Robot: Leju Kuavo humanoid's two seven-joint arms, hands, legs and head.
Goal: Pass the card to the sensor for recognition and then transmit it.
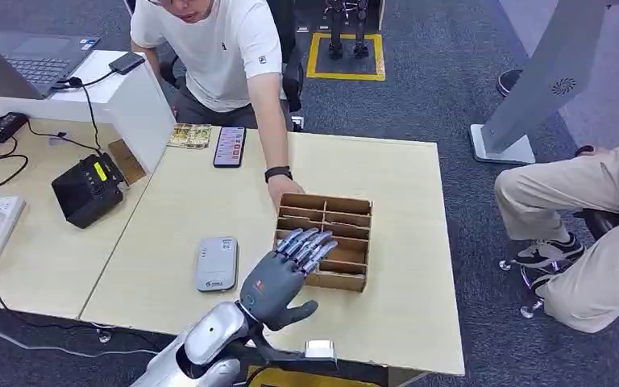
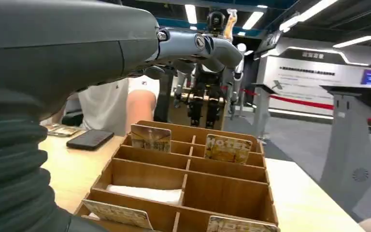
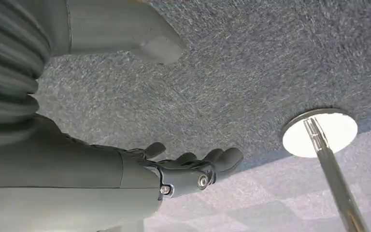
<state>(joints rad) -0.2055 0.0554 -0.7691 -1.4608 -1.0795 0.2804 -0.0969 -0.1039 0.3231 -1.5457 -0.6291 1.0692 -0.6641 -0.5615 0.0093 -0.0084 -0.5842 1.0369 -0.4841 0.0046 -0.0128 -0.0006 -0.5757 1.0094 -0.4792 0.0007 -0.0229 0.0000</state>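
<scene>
On the counter [image 1: 177, 201], left to right: a grey sensor [image 1: 216, 263], then a wooden box [image 1: 326, 240] split into compartments. From the left wrist, four cards [image 2: 150, 137] stand upright in it, two in a far row and two in the nearest row, with white paper [image 2: 147, 193] lying in a middle compartment. The left robot hand [image 1: 284, 276] hovers over the box's near-left part, fingers spread, holding nothing. A person's hand [image 1: 284, 187] touches the box's far edge. The right robot hand [image 3: 183, 166] hangs over carpet, fingers loosely extended, holding nothing.
</scene>
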